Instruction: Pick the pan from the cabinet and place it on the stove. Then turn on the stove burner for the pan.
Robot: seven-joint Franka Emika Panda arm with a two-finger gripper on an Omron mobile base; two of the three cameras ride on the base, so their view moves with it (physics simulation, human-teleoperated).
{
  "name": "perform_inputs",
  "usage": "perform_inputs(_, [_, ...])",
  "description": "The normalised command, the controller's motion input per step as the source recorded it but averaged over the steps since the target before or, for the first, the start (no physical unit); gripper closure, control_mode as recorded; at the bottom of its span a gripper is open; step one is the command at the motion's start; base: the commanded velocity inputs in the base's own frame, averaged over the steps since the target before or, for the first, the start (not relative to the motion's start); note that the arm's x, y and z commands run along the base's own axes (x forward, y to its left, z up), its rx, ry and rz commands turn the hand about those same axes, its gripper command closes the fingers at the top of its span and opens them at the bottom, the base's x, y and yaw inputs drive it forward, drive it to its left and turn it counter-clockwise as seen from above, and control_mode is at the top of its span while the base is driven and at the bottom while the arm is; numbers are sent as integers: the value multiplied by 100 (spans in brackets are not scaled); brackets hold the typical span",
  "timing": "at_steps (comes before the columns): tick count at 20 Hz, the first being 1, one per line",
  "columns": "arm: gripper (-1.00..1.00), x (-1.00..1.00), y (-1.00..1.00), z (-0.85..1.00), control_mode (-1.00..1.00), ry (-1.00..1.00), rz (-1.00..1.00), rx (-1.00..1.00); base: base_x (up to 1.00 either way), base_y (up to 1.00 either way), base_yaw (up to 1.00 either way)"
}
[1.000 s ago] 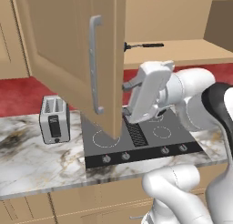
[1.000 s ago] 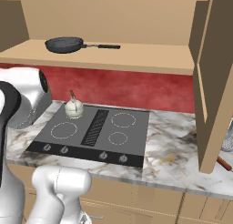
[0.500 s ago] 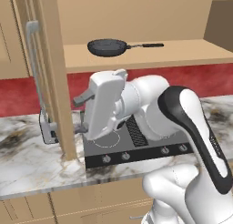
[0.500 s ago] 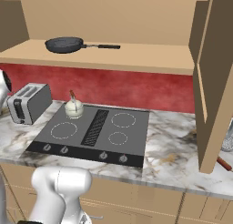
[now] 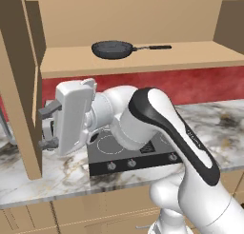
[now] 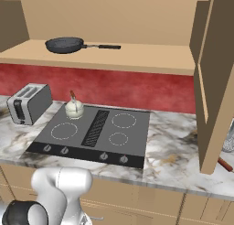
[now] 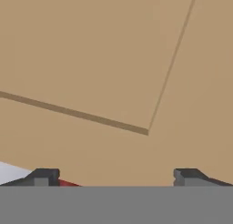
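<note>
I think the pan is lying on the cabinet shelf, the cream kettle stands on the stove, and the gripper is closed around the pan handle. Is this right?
Not quite. The gripper is open and holds nothing; the left base view shows it down beside the open cabinet door. The pan does lie on the cabinet shelf, and the kettle stands on the stove, as the right base view shows.

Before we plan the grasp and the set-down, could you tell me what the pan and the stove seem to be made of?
Pan: probably dark metal with a matte finish, evenly grey-black with no glints.
Stove: apparently smooth black glass, flat, with thin white rings drawn on it.
</note>
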Motion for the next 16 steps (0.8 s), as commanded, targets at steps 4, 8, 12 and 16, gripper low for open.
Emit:
perform_inputs(4, [-100,0,-6,0,-100,-2,5,0,0,0,0])
perform_inputs(8, [-100,0,-44,1,-100,-14,4,0,0,0,0])
perform_inputs(12, [-100,-6,-52,2,-100,-13,0,0,0,0,0])
perform_inputs(16, [-100,-5,-54,7,-100,-17,0,0,0,0,0])
